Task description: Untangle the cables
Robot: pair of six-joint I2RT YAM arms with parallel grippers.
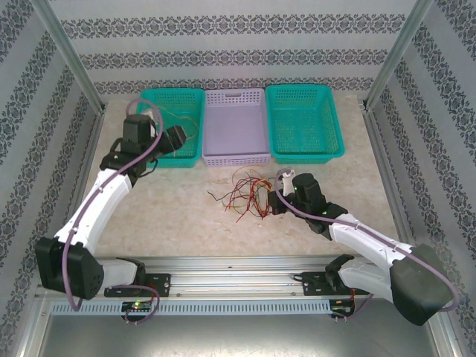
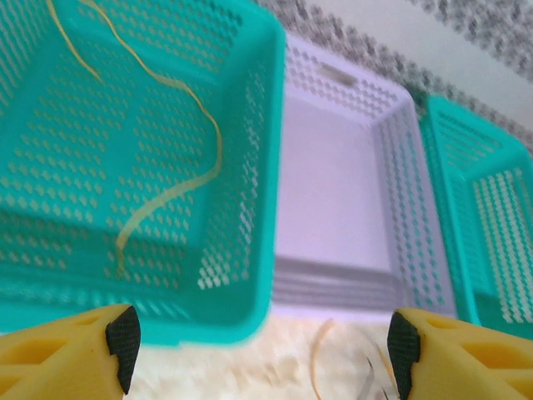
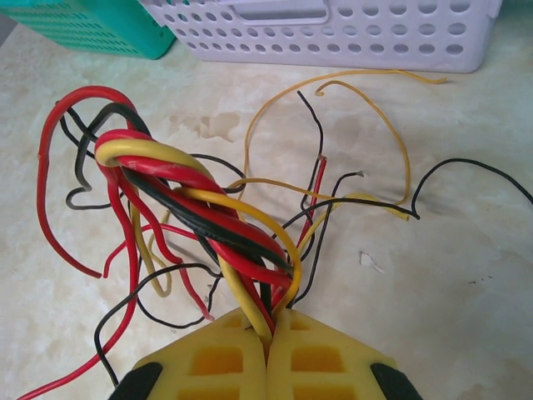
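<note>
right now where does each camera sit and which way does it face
top external: above, behind the bases, looking down at the table and cables; left arm, right arm.
left wrist: on left arm, facing the teal basket with a yellow cable; left gripper open.
right wrist: low, facing the cables; right gripper shut on them.
shared: lilac basket, all three.

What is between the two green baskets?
A pale purple basket sits between the left green basket and the right green basket, in the top view.
</note>
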